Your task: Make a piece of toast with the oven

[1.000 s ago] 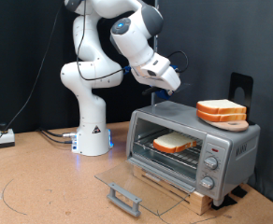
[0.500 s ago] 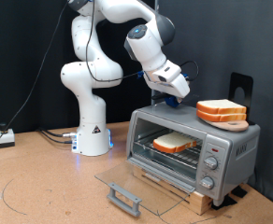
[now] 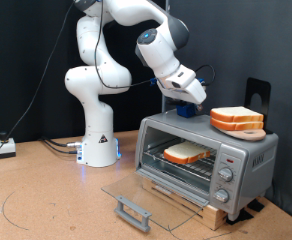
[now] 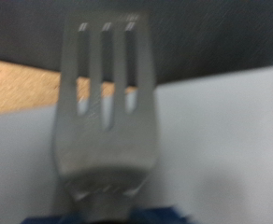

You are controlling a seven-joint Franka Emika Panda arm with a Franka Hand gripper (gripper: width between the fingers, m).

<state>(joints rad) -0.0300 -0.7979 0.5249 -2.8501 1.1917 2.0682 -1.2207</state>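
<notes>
Exterior view: fingers point(image 3: 189, 108), grip unclear, barely shifted above oven point(image 3: 248, 160); toast point(image 3: 187, 153) inside

The oven point(image 3: 207, 160) is a boxy silver-grey countertop toaster oven towards the exterior view's right, its glass door point(image 3: 136, 197) dropped fully open and lying flat in front. The piece of toast point(image 3: 187, 152), pale-faced with a tan crust, lies flat on the wire rack inside.
</notes>
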